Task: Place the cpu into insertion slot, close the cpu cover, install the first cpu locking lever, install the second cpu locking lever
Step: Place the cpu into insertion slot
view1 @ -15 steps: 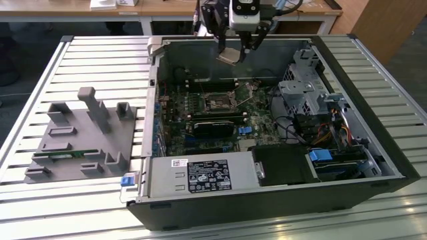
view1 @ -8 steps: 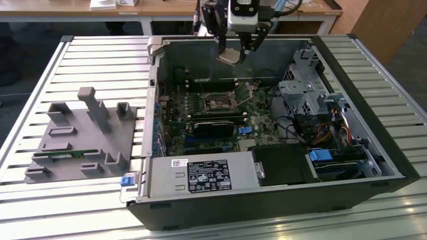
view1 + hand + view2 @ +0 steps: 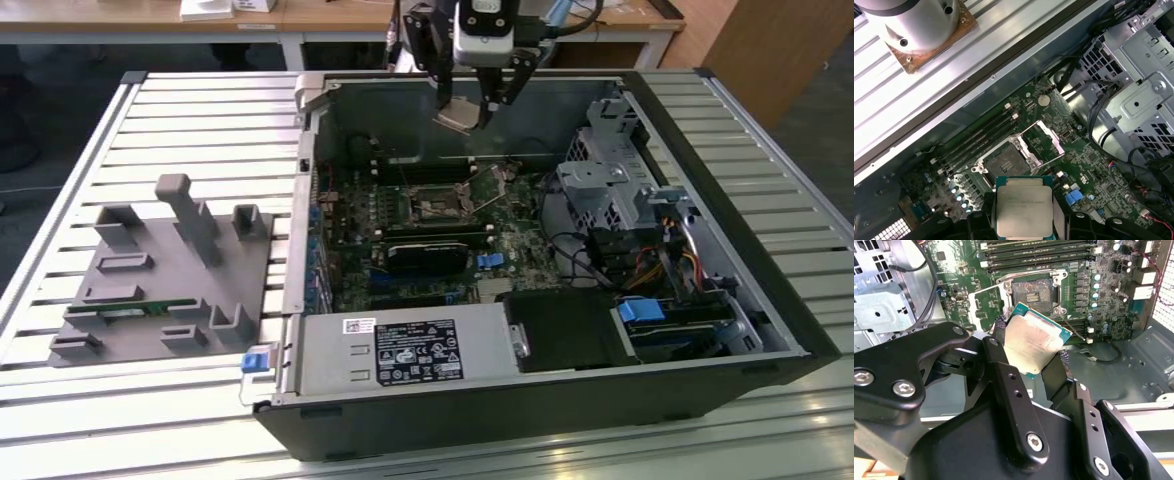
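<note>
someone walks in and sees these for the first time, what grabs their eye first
First, the cpu, a silver-topped square clamped in the black pincer, hanging above the open computer case. Below it on the green board, the insertion slot lies bare, with the cpu cover swung open beside it. On the exterior view's left, a grey holder block sits on the slatted table.

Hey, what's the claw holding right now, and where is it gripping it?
The claw holds the cpu, pinched by two opposite edges, in the air and apart from the insertion slot.
</note>
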